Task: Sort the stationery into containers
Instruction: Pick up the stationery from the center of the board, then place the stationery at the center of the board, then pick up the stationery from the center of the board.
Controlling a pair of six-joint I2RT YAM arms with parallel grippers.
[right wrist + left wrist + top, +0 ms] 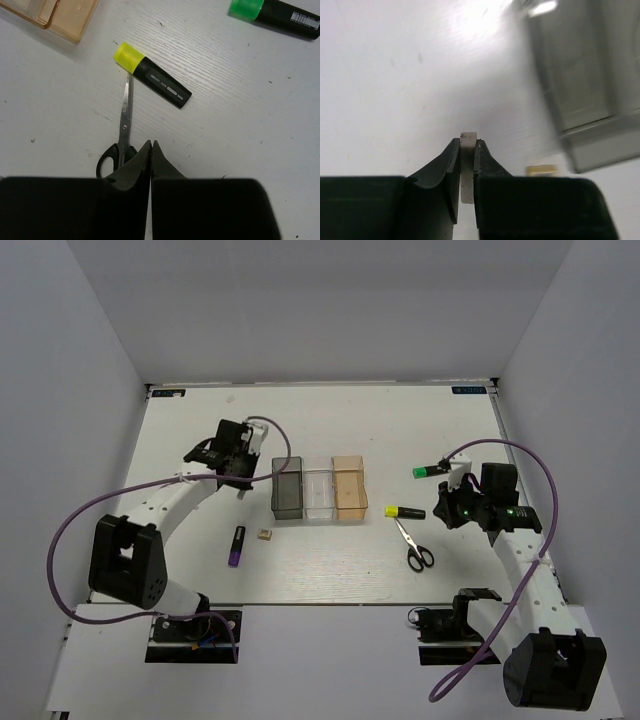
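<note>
From above, grey bin (287, 490), clear bin (318, 490) and orange bin (349, 490) stood in 1 row mid-worktop (200, 420); scissors (410, 540) lay right of them, blades pointing far-left.

Left wrist: left end effector (467, 150) clamped a small white block (468, 137); grey bin blurred.

Right wrist: right end effector (151, 146) closed, empty; yellow marker (155, 84) lay diagonal, cap upper-left; green marker (275, 11) cut off.

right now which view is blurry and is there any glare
Left wrist: the grey bin is smeared and soft, and a bright glare patch washes out the table at the top, yet the small white piece in the left gripper looks fairly sharp. Right wrist: crisp, the print on the yellow-capped marker shows. Top external: even light, faint shadows.
</note>
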